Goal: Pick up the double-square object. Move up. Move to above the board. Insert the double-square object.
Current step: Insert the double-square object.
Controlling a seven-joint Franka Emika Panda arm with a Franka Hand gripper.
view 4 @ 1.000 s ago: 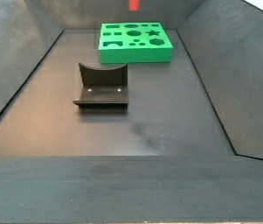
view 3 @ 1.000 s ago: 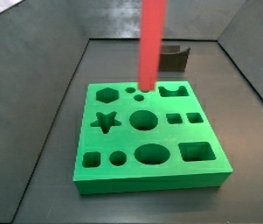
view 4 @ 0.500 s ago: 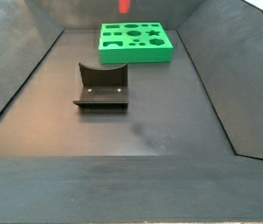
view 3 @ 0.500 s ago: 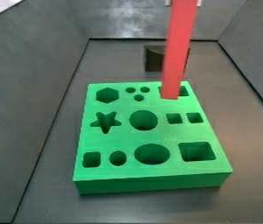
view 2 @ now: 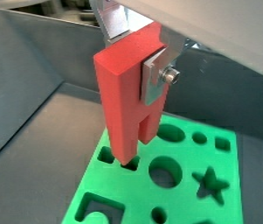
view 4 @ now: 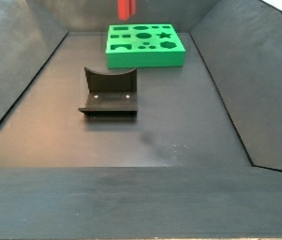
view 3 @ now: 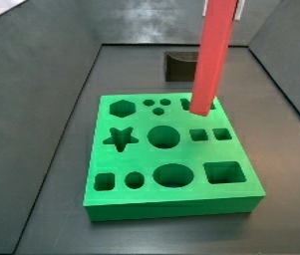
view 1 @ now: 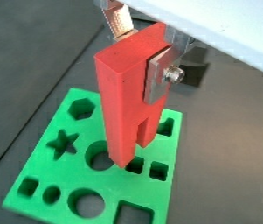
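The double-square object (view 3: 215, 55) is a tall red bar hanging upright over the back right part of the green board (view 3: 146, 157). My gripper (view 1: 140, 52) is shut on the bar's top end, with a silver finger plate (view 1: 159, 74) pressed flat on one side. The same hold shows in a wrist view where the gripper (view 2: 136, 51) carries the bar (view 2: 128, 96) above the board (view 2: 121, 188). The bar's lower end hangs near the board's small square holes; I cannot tell if it touches. In a side view only the bar's tip (view 4: 126, 9) shows above the board (view 4: 141, 58).
The dark fixture (view 4: 108, 92) stands on the floor in front of the board in one side view, and behind the bar (view 3: 179, 65) in another. Dark sloping walls (view 3: 33, 90) enclose the floor on all sides.
The bar and gripper have moved sideways across the board, from over its back middle toward its back right corner. The board and the fixture have not moved.
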